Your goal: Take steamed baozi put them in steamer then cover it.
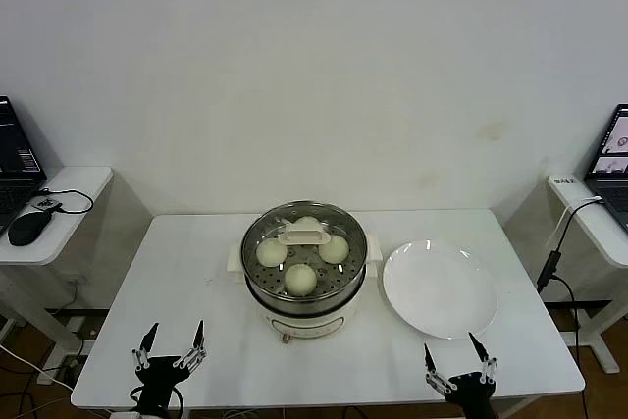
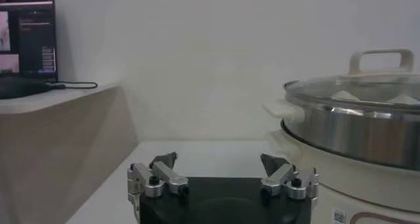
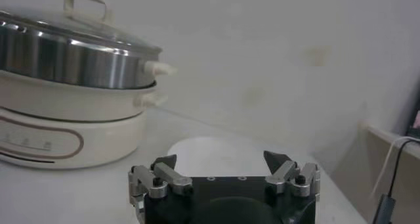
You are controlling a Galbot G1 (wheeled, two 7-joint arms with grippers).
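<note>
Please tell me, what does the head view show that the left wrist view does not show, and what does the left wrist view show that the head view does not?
Only the head view shows the white plate, empty, beside the steamer, the right end effector open at the table's near edge, and all four baozi under the cover.

Only the left wrist view shows the steamer from the side, with the cover's handle raised above the glass.

Both show the covered steamer, the left end effector open and empty, and the side desk with a laptop.

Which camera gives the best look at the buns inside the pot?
The head view: it looks down through the glass cover onto the baozi. The left wrist view shows only pale tops side-on; the right wrist view shows none.
</note>
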